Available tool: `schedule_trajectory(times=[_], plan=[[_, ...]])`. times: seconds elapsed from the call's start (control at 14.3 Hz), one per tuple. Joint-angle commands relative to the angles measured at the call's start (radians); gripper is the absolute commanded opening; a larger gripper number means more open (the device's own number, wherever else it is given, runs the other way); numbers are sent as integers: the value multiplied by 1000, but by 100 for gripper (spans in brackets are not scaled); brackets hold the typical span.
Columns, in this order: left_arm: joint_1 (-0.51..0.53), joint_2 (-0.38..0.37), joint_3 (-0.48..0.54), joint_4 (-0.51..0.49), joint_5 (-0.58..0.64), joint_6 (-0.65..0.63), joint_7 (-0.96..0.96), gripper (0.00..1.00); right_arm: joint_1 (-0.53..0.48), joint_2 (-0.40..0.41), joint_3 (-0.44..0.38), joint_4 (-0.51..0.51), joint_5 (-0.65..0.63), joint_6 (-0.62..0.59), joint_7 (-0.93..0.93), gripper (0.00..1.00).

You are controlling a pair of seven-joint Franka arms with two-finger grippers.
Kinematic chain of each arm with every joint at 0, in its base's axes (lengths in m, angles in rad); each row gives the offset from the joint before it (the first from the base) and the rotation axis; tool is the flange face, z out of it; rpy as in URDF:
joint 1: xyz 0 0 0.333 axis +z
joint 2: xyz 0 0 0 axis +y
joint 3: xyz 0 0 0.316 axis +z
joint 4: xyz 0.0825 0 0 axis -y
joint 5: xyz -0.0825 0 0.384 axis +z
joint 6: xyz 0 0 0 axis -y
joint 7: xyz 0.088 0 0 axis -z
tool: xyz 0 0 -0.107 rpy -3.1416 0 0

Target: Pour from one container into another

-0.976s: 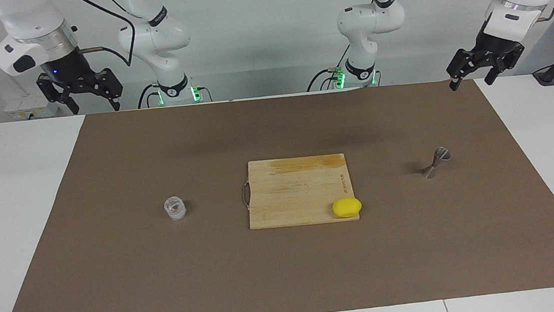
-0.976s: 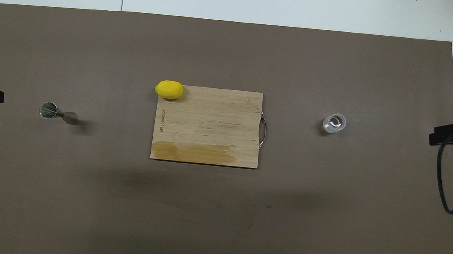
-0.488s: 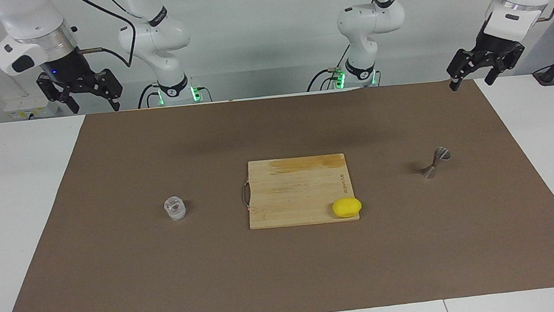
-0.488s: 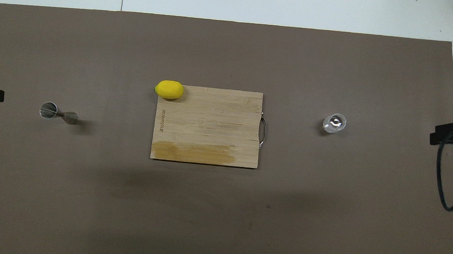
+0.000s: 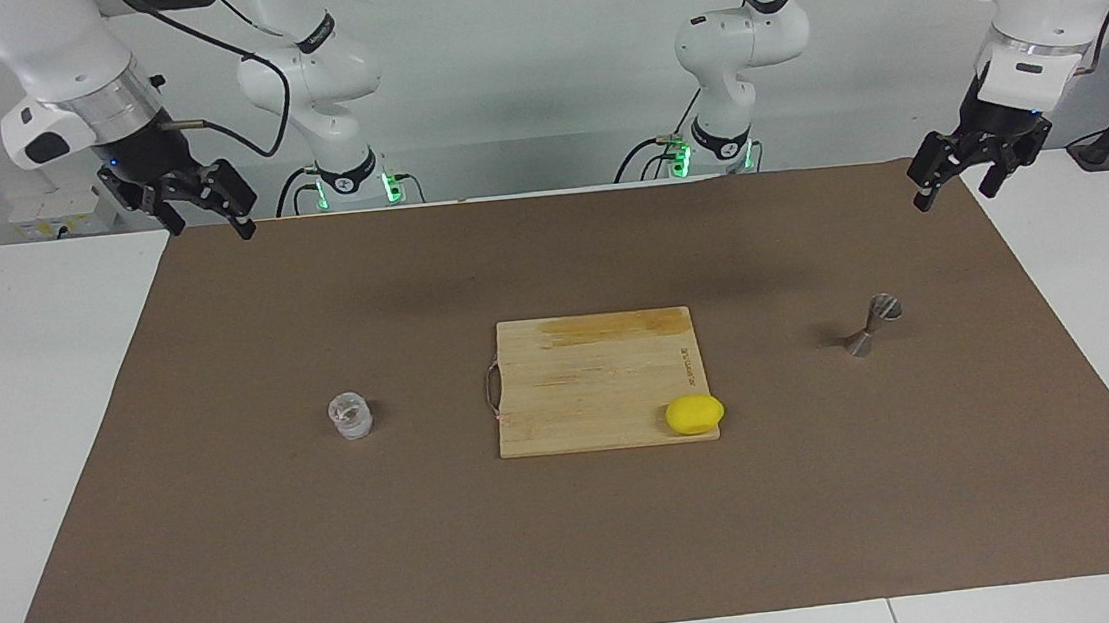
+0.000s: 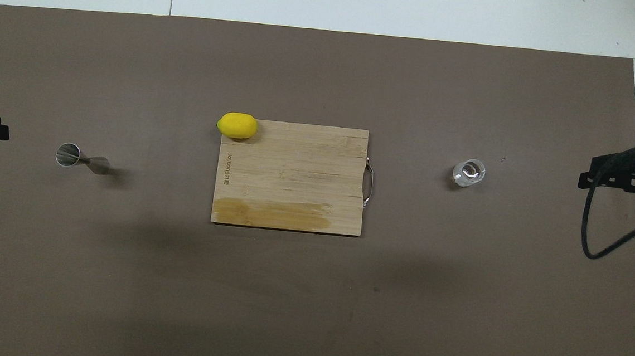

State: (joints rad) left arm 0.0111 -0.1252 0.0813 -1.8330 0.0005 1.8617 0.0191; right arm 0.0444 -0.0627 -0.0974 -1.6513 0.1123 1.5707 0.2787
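The small clear glass cup (image 5: 350, 416) (image 6: 469, 173) stands on the brown mat toward the right arm's end of the table. The silver hourglass-shaped jigger (image 5: 872, 326) (image 6: 81, 159) stands on the mat toward the left arm's end. My right gripper (image 5: 213, 228) hangs open and empty in the air over the mat's edge at the right arm's end, well apart from the cup. Over the mat's edge at the left arm's end, my left gripper (image 5: 954, 195) is also open and empty, with the jigger far below it.
A wooden cutting board (image 5: 591, 379) (image 6: 295, 171) with a metal handle lies mid-mat between cup and jigger. A yellow lemon (image 5: 694, 414) (image 6: 237, 125) rests on the board's corner farthest from the robots, on the jigger's side. The brown mat (image 5: 575, 551) covers most of the white table.
Both grippers have come lower and moved in toward the mat, the left one more. Cup, jigger, board and lemon have not moved.
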Motion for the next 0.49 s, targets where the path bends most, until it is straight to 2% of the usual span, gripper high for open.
schedule_trajectory(times=[0.0, 0.14, 0.42], plan=[[41, -24, -6, -101, -5, 98, 1, 100, -34, -6, 1, -123, 113, 100, 84, 100], [43, 1, -6, -140, -5, 145, -5, 100, -99, 44, 1, -137, 275, 109, 144, 100], [46, 64, -6, -189, -5, 227, 2, 100, -187, 142, 1, -157, 502, 107, 255, 100]])
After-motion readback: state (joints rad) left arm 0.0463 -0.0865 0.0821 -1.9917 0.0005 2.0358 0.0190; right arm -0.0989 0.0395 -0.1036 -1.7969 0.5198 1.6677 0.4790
